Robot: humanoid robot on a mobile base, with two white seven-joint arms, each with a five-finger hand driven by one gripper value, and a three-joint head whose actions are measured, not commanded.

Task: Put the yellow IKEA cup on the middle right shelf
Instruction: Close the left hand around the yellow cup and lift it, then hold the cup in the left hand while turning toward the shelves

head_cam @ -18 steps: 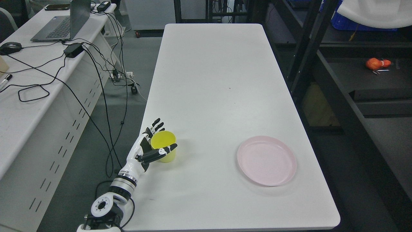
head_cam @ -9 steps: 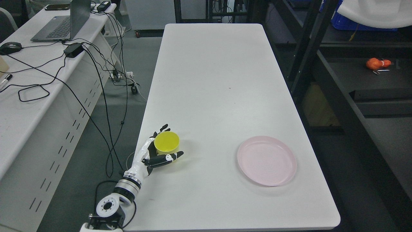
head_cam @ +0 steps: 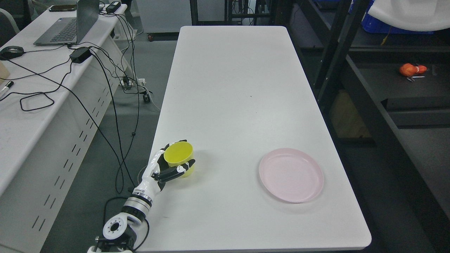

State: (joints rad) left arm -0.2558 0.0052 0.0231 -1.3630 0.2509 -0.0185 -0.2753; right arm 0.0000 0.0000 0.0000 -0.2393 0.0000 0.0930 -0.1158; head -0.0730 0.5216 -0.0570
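A yellow cup (head_cam: 179, 157) stands near the left edge of the white table (head_cam: 232, 88), tilted slightly toward the left. My left hand (head_cam: 168, 165) comes in from the lower left and is wrapped around the cup, thumb across its near side and fingers curled behind its far side. The dark shelf unit (head_cam: 383, 91) stands to the right of the table. My right arm does not show.
A pink plate (head_cam: 291, 174) lies on the table at the right front. An orange object (head_cam: 412, 69) lies on a shelf at the right. A desk (head_cam: 24, 116) with a laptop and cables stands at the left.
The fingers have closed around the yellow cup, which was between spread fingers before. The cup now tilts slightly left.
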